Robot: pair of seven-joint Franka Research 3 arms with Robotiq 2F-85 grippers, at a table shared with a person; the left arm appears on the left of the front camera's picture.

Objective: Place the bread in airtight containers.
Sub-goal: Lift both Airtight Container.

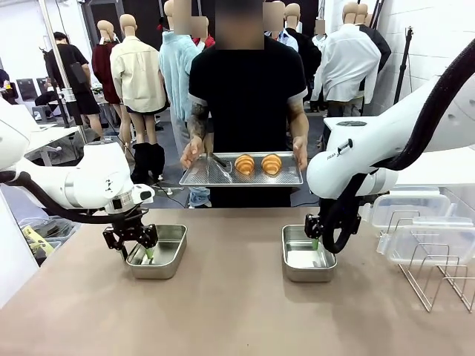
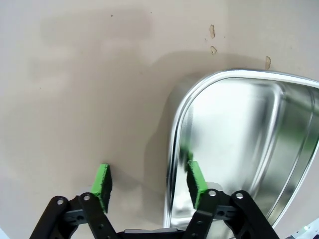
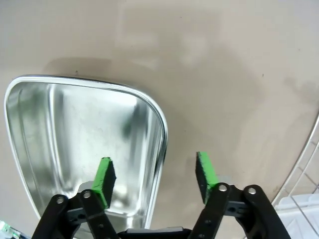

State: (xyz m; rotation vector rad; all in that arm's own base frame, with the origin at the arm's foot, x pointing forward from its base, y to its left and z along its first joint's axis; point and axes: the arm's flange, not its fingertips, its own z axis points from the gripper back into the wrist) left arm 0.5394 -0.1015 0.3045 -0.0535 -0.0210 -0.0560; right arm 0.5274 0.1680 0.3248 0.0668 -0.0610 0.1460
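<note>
Two bread rolls [image 1: 245,164] [image 1: 272,164] lie on a perforated steel tray [image 1: 200,176] that a person holds with both hands at the table's far edge. Two open steel containers stand on the table. My left gripper [image 1: 136,254] [image 2: 149,184] is open and straddles the near-left wall of the left container [image 1: 167,248] [image 2: 239,129], one pad inside and one outside. At the right container [image 1: 304,259] [image 3: 75,129], my right gripper [image 1: 320,245] [image 3: 154,179] is open astride the rim in the same way. Both containers are empty, and neither pad pair touches the rim.
Metal tongs [image 1: 221,163] rest on the held tray beside the rolls. Clear plastic boxes [image 1: 415,215] are stacked at the right, with a wire rack [image 1: 438,274] [image 3: 304,164] in front of them. Brown tabletop lies open between the two containers.
</note>
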